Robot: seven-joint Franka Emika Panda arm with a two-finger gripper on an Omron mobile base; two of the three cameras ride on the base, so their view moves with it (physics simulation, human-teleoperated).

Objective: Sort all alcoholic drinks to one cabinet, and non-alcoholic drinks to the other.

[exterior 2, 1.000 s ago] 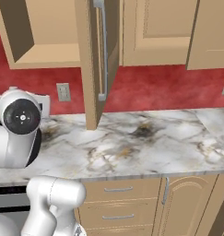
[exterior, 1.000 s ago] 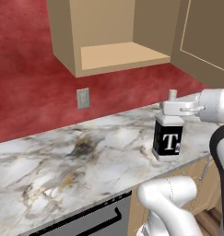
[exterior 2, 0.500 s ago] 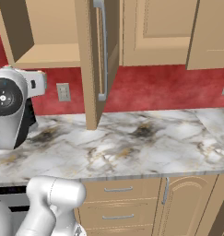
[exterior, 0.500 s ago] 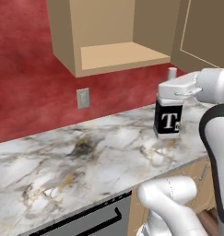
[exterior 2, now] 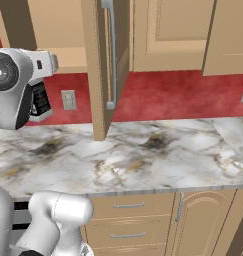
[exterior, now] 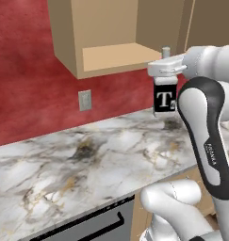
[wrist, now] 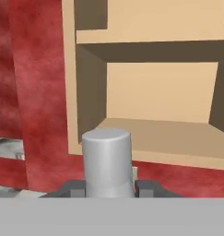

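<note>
Kitchen counter [exterior: 87,155] | fingers [wrist: 145,186] pinching squarish bottle [exterior: 165,96] by neck, just below-right of cabinet [exterior: 111,56] shelf | step: carry | next: raise, slide onto shelf

1. The arm [exterior: 205,141] is built of glossy white rounded shells joined by dark grey to black bands at the joints.
2. Small light lettering is printed along one white link on its black band.
3. A round white joint cap [exterior 2: 5,72] with a dark disc and a light centre mark is seen.
4. The end effector [wrist: 109,188] carries small dark grey finger tips.
</note>
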